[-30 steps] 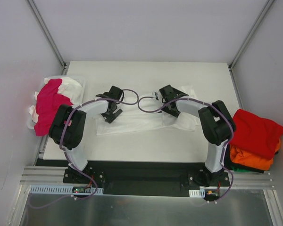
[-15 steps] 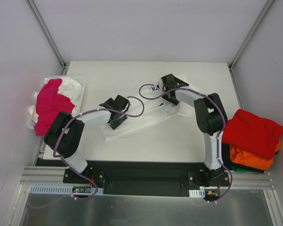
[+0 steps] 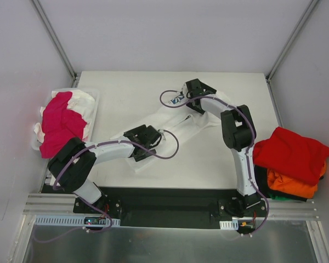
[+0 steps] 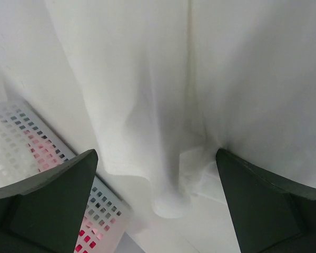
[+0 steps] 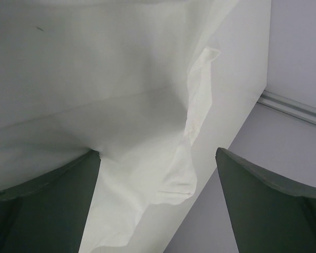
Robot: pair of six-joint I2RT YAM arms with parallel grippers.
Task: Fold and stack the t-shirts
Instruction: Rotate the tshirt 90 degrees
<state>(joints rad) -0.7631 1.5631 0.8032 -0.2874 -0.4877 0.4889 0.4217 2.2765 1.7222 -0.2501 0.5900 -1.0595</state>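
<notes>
Currently, we are observing the white cloth t-shirt (image 3: 178, 123) lying diagonally across the white worktop (image 3: 126, 93); the left gripper (image 4: 155, 153) and right gripper (image 5: 158, 152) are standing wide open over its opposite ends.

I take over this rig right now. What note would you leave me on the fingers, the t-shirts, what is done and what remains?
Left gripper: fingers open over the near end of the white t-shirt, holding nothing.
Right gripper: fingers open over its far end.
White t-shirt: slanted strip across the table, fold unfinished.
Done: red t-shirt stacked on orange t-shirt, right side.
To do: magenta t-shirt on white tees, heaped at left.
</notes>
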